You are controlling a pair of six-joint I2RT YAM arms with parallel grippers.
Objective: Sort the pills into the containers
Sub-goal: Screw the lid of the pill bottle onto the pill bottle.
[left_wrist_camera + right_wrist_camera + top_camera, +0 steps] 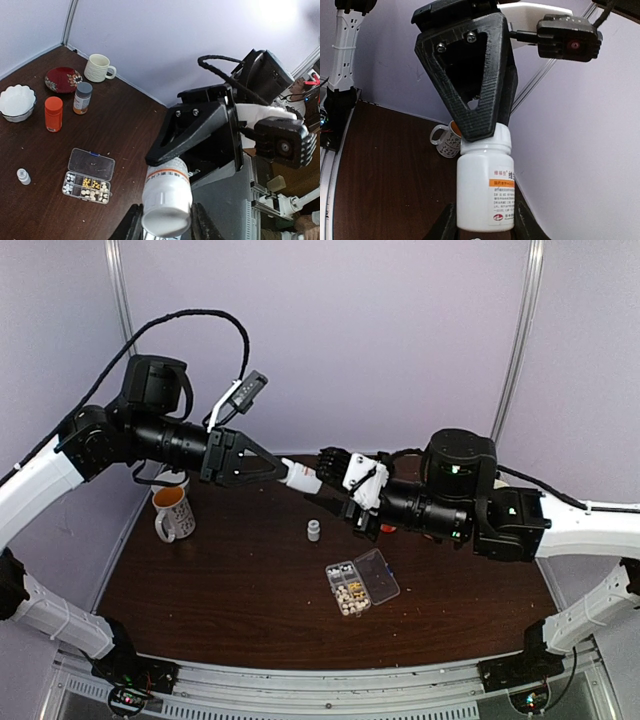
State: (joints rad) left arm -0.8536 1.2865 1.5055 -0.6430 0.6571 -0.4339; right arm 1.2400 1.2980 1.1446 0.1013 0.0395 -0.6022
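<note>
Top view: a dark wooden table (240,590) with two black-and-white arms meeting in the air above its far side. Between them they hold one white bottle (302,478), lying level and well clear of the table. The left gripper (282,471) has its fingers pinched on the cap end. The right gripper (326,468) has its fingers clamped on the base end. The cap is on.

Below, near the table's middle, sits the clear box (64,190), its lid (91,164) folded open flat beside it. Several cells already hold pills (90,183), white in some cells and yellowish in others. At least one cell looks empty.

The sorting seems partly done. This bottle looks set to be uncapped next, and its contents have yet to reach the box. A tiny white bottle (313,530) stands capped near the box.
</note>
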